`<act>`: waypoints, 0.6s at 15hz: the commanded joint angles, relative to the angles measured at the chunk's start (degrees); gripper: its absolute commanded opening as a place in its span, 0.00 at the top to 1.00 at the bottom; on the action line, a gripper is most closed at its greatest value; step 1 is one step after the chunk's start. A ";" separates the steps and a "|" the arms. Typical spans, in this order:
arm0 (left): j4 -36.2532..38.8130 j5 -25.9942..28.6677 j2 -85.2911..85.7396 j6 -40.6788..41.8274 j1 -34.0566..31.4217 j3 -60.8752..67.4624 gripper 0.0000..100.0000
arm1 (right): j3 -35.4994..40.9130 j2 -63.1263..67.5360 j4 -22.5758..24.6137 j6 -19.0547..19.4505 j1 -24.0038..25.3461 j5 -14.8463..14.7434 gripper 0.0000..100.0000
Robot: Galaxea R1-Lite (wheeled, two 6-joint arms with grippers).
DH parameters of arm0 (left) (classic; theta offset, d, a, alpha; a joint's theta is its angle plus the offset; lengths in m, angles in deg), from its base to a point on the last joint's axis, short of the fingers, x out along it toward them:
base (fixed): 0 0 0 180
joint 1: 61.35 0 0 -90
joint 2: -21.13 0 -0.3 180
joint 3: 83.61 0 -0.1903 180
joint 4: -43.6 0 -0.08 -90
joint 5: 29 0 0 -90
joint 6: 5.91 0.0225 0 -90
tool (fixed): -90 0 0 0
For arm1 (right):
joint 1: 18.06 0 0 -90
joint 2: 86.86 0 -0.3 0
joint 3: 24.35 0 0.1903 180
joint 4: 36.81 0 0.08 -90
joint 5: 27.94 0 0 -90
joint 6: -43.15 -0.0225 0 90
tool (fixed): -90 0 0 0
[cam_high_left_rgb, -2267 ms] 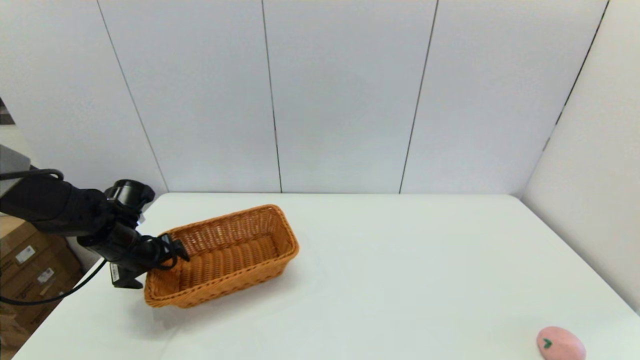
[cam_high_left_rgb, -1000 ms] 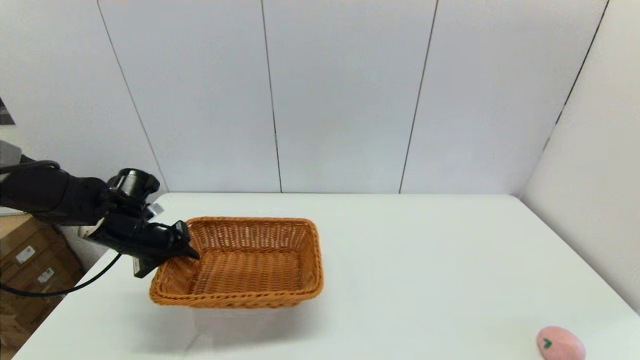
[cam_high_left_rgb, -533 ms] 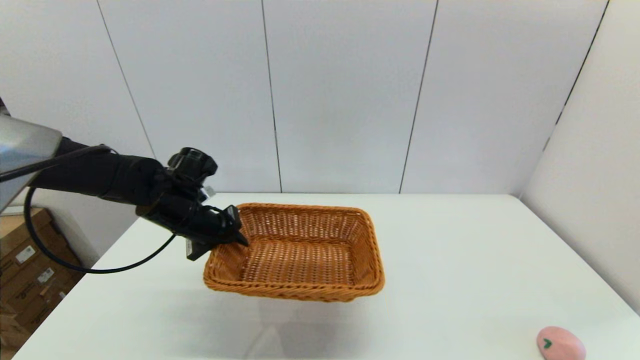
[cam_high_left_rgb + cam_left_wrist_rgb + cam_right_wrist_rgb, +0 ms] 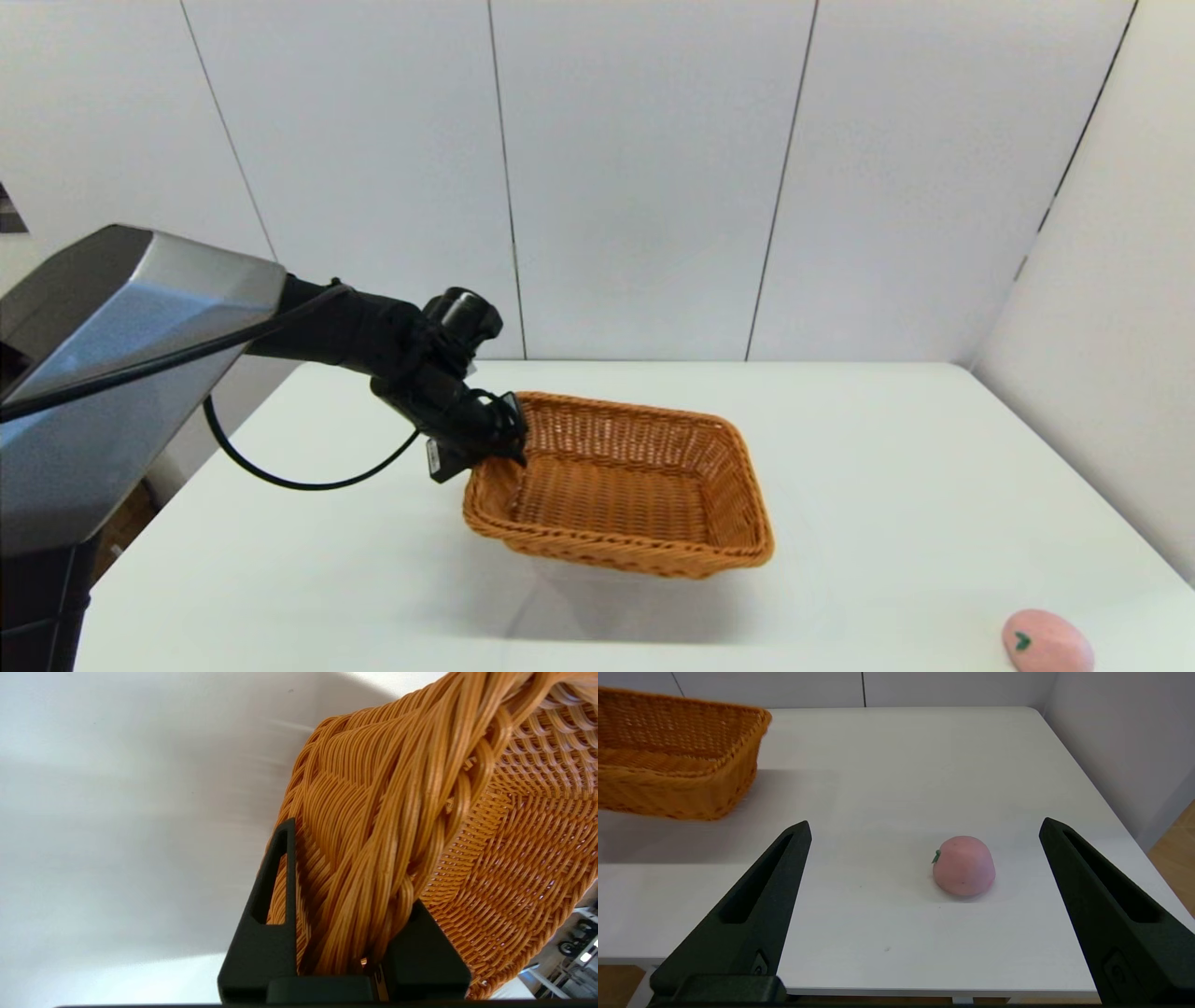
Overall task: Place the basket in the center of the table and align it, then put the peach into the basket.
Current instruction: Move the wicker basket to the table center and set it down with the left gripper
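The left gripper (image 4: 509,439), fingers pinching the wicker basket's (image 4: 625,485) rim, held it above mid-worktop (image 4: 887,485), unplaced; the peach (image 4: 1046,642) waited before the right gripper's (image 4: 924,905) spread fingers.

the orange-brown woven basket (image 4: 621,490) hangs tilted above the middle of the white table (image 4: 840,467), its left short end raised, its shadow on the table below it. it is empty, with a braided rim. the pale pink peach (image 4: 1047,642), with a small green leaf mark, lies at the table's near right corner, well apart from the basket.
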 commanded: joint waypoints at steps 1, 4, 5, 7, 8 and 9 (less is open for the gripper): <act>-0.93 -0.19 -3.51 -2.10 0.77 -3.65 1.00 | -0.01 -0.01 -0.03 0.03 0.04 -0.01 0.00; -2.16 -2.30 -4.83 -2.62 1.39 -4.71 1.00 | -0.01 -0.01 -0.03 0.03 0.04 -0.01 0.00; -2.16 -2.74 -5.09 -2.71 1.48 -4.71 0.00 | -0.01 -0.01 -0.03 0.03 0.04 -0.01 0.00; -2.25 -2.92 -4.91 -2.71 1.57 -4.62 0.00 | -0.10 -0.01 -0.03 0.03 0.04 -0.01 0.00; -2.25 -2.92 -4.74 -2.71 1.57 -4.62 0.00 | -0.01 -0.01 -0.03 0.03 0.04 -0.01 0.00; -2.25 -2.92 -4.21 -2.62 1.57 -4.44 0.00 | -0.01 -0.01 -0.03 0.03 0.04 -0.01 0.00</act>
